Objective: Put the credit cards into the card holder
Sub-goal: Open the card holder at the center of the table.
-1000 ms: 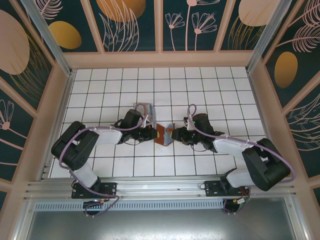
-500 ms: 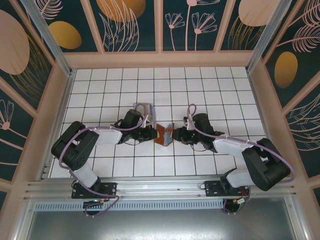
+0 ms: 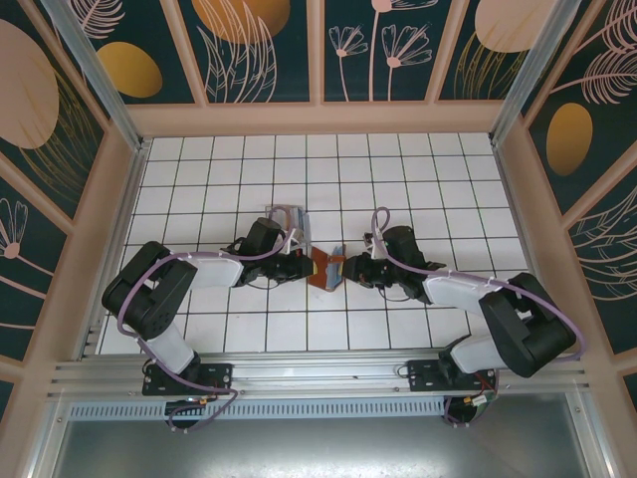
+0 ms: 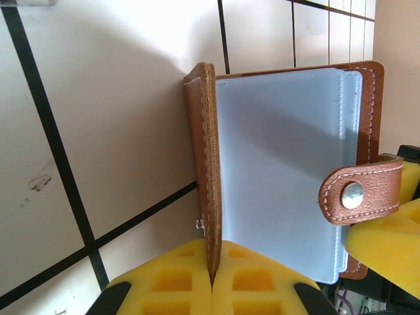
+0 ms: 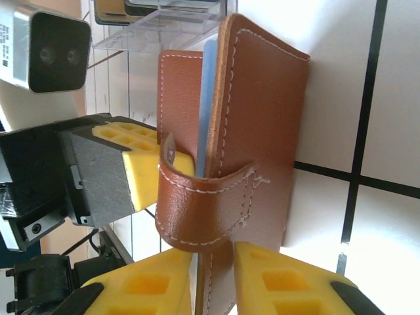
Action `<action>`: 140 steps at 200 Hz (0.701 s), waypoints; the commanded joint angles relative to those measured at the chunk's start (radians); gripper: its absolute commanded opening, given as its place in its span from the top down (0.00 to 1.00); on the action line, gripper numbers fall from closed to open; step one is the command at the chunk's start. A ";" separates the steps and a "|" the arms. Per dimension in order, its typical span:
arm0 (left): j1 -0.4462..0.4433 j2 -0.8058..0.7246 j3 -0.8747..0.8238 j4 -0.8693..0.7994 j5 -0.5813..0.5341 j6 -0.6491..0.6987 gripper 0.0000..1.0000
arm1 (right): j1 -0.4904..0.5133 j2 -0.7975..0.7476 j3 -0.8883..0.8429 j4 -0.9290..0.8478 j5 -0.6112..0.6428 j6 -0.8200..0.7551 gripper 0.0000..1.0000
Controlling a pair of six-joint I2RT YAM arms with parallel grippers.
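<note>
White-tiled desk [image 3: 199, 179]: left end effector [image 4: 211, 279] clamps one card holder [image 4: 282, 164] cover, right end effector [image 5: 213, 289] is still closing around the other; uneven pulling could slip the leather free.

White-tiled counter [image 3: 398, 169] with dark grout sat boxed by dark floral wall panels [image 3: 269, 50] in pale wooden framing [image 3: 318, 118].
</note>
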 commanded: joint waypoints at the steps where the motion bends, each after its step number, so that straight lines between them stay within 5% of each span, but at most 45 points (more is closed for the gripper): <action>1: -0.002 0.002 -0.008 0.013 0.026 0.009 1.00 | -0.003 0.014 0.007 0.008 -0.010 -0.011 0.75; 40: -0.003 0.000 -0.013 0.022 0.024 0.005 1.00 | -0.003 0.014 0.005 0.029 -0.018 -0.011 0.66; 97: -0.002 -0.006 -0.019 0.030 0.029 0.002 1.00 | -0.002 0.050 0.016 0.013 -0.013 -0.015 0.80; 124: -0.002 -0.004 -0.024 0.040 0.029 -0.004 1.00 | 0.000 0.059 0.016 0.024 -0.017 -0.012 0.80; 140: -0.003 -0.003 -0.024 0.042 0.032 -0.005 1.00 | 0.002 0.055 0.016 0.036 -0.022 -0.011 0.72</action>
